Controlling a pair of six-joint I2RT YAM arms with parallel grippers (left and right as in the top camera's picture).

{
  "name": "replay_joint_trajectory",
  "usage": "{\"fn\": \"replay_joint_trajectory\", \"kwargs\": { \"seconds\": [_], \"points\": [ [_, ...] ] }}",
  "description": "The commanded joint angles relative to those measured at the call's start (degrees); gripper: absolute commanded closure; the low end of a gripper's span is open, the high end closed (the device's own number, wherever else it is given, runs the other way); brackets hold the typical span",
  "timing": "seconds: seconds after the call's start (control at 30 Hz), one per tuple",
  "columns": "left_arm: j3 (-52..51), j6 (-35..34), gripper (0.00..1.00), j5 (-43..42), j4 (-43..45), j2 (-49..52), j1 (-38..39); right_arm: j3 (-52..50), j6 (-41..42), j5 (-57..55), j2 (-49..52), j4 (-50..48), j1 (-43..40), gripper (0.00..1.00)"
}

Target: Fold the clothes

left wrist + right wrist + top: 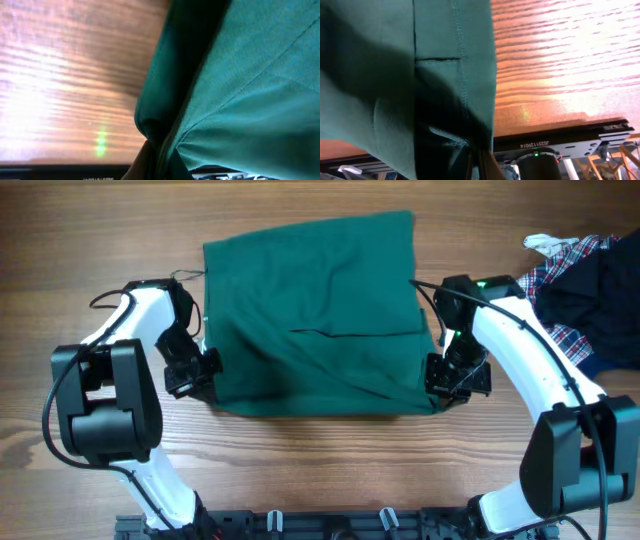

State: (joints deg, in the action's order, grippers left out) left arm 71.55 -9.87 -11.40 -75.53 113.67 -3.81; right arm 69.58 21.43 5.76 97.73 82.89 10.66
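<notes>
Left gripper (207,372) clamps clothes (310,310) at near-left corner; my right gripper (438,378) clamps near-right corner; seemingly folded once, middle of table (300,470); I judge further folds remain.

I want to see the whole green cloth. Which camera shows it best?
The overhead view: the whole green cloth fits in the picture. The left wrist view shows only a bunched edge from very close, and the right wrist view only a stitched hem, partly in shadow.
</notes>
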Motion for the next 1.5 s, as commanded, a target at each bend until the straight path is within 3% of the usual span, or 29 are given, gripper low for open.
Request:
{"fn": "replay_joint_trajectory", "kwargs": {
  "seconds": [0.0, 0.23, 0.3, 0.37, 0.47, 0.57, 0.63, 0.8, 0.83, 0.9, 1.03, 1.13, 1.17, 1.27, 1.37, 1.47],
  "points": [
    [-0.5, -1.1, 0.96, 1.8, -2.6, -0.3, -0.1, -6.3, 1.0, 2.0, -0.5, -1.3, -0.2, 0.96],
    [-0.5, -2.6, 0.96, 1.8, -5.2, -3.6, 0.0, -8.6, 5.9, 5.7, -0.6, -8.7, -0.2, 0.96],
    [-0.5, -2.6, 0.96, 1.8, -5.2, -6.7, -0.1, -8.5, 6.0, 5.7, -0.7, -11.7, -0.2, 0.77],
    [-0.5, -2.6, 0.93, 1.8, -6.6, -9.2, -0.1, -8.0, 7.6, 4.5, -0.7, -11.9, -0.2, 0.73],
    [-0.5, -2.6, 0.72, 1.4, -8.5, -11.7, 0.0, -5.2, 10.5, -2.2, -1.6, -8.7, -0.2, 0.65],
    [-0.5, -2.6, 0.20, 1.4, -9.9, -12.8, 0.0, -2.1, 9.6, -2.4, -2.8, -8.1, -0.2, 0.29],
    [-0.5, -2.6, 0.18, 1.4, -9.8, -12.8, 0.0, -1.4, 7.9, -1.6, -2.8, -9.0, -0.2, 0.22],
    [-0.5, -2.6, 0.18, 0.9, -0.2, -12.9, 0.0, -1.4, -6.1, 13.0, -2.8, -21.8, -0.2, 0.25],
    [-0.5, -2.6, 0.21, -0.3, 2.3, -12.9, 0.0, -1.4, -7.8, 15.3, -2.8, -22.7, -0.2, 0.31],
    [-0.5, -2.6, 0.27, -3.0, 5.3, -12.8, 0.0, -1.4, -7.9, 15.7, -2.8, -21.4, 0.0, 0.60],
    [-0.5, -2.6, 0.37, -3.8, 9.2, -12.8, 0.0, -1.9, -7.0, 10.7, -2.8, -23.3, 0.4, 0.73],
    [-0.5, -2.6, 0.60, -3.8, 9.9, -12.7, 0.0, -3.0, -3.3, 7.1, -0.2, -28.7, 0.4, 0.96],
    [-0.5, -2.6, 0.69, -3.8, 10.4, -12.7, 0.0, -3.0, -3.3, 7.0, 1.9, -28.2, 0.4, 0.96],
    [-0.5, -2.6, 0.66, -3.8, 10.6, -12.7, 0.0, -3.0, -2.9, 2.6, 4.2, -28.0, 0.4, 0.55],
    [-0.5, -2.6, 0.65, -3.8, 10.6, -12.7, 0.0, -3.0, -3.3, 0.0, 5.8, -28.9, 0.1, 0.52],
    [-0.5, -2.6, 0.64, -3.8, 10.6, -12.7, 0.0, -3.0, -4.9, 0.2, 8.6, -30.0, 0.1, 0.62]
  ]
}}
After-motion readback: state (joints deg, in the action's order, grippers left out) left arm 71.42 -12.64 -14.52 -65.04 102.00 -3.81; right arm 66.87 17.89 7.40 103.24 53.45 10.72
